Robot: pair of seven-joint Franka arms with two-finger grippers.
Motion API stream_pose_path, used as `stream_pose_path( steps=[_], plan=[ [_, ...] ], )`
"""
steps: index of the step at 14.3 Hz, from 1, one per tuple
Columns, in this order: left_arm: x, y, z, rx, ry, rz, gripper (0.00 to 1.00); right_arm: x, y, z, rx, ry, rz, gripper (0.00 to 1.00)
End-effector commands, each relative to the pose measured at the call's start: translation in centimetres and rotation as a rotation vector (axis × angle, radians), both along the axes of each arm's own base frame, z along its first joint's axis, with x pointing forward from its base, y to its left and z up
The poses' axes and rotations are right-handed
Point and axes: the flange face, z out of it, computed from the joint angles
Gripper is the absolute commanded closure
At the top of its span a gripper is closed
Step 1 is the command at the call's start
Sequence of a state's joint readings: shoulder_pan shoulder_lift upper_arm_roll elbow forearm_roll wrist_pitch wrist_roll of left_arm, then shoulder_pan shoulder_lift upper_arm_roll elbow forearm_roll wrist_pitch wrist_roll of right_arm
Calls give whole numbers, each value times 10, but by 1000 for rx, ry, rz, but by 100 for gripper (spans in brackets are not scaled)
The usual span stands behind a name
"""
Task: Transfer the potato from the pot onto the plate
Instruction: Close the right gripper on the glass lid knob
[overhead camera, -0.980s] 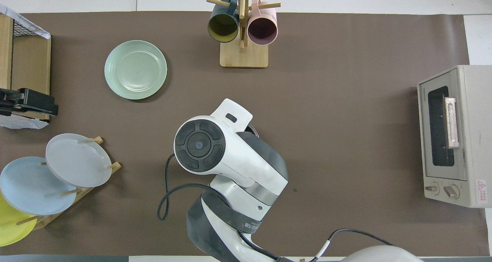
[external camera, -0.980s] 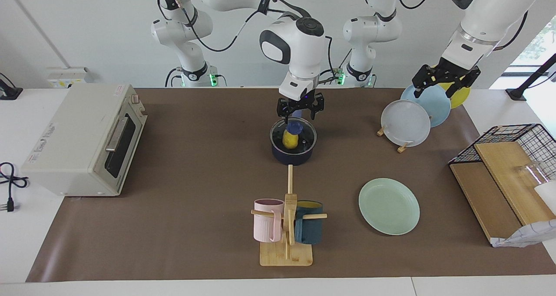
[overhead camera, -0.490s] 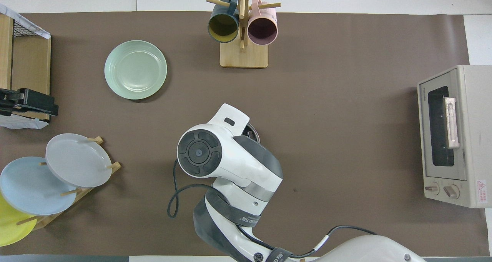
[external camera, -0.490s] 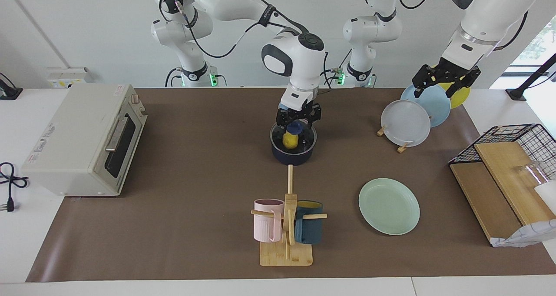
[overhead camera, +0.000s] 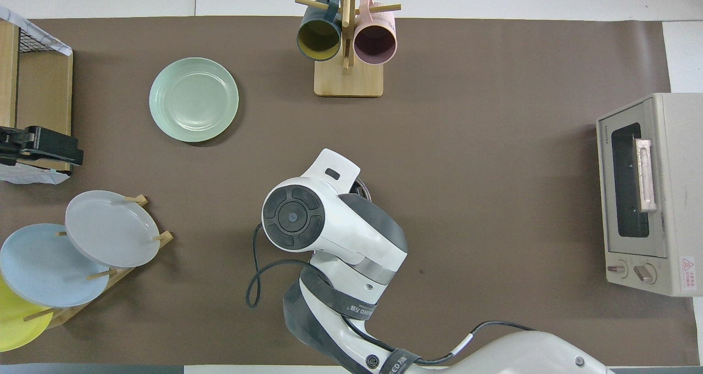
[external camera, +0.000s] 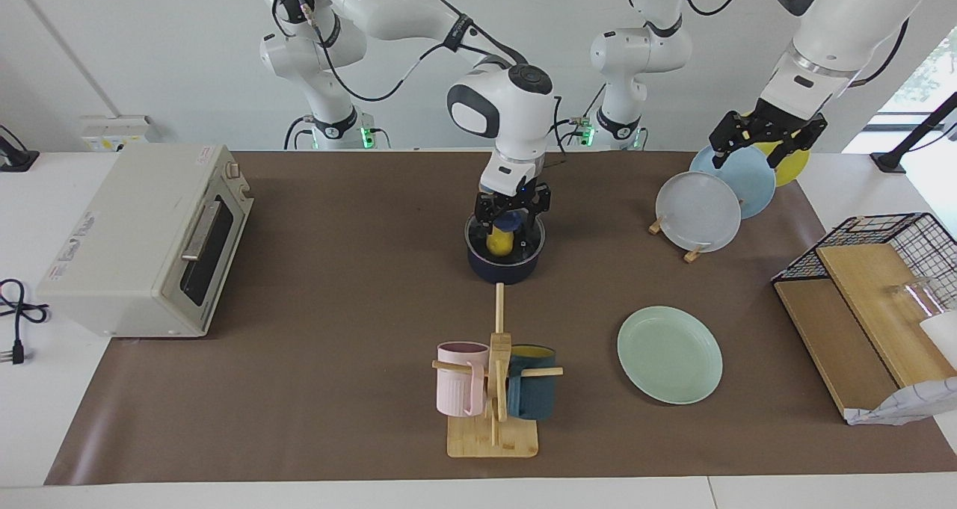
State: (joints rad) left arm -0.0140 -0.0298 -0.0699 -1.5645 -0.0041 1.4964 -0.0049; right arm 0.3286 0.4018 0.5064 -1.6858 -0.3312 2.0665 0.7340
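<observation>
Over the navy saucepan (external camera: 505,258), right gripper (external camera: 511,221) fingers are close to the yellow potato (external camera: 499,241), spread; overhead, the arm is hiding both. Left gripper (external camera: 768,137) is waiting, spread.

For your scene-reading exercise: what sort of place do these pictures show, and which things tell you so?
Probably a robotics lab set up as a mock kitchen: a toaster oven, a mug tree and a plate rack on a brown mat, with two robot arms at the table.
</observation>
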Motion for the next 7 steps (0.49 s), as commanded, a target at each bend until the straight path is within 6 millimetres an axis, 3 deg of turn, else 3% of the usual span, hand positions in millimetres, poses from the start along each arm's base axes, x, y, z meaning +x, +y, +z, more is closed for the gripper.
stream_pose_path(
  steps=[1, 7],
  plan=[
    [-6, 2, 3, 22, -8, 6, 0, 0, -4, -2, 11, -13, -5, 20],
    [-6, 2, 3, 22, -8, 6, 0, 0, -2, 2, 20, -16, -11, 35]
  ],
)
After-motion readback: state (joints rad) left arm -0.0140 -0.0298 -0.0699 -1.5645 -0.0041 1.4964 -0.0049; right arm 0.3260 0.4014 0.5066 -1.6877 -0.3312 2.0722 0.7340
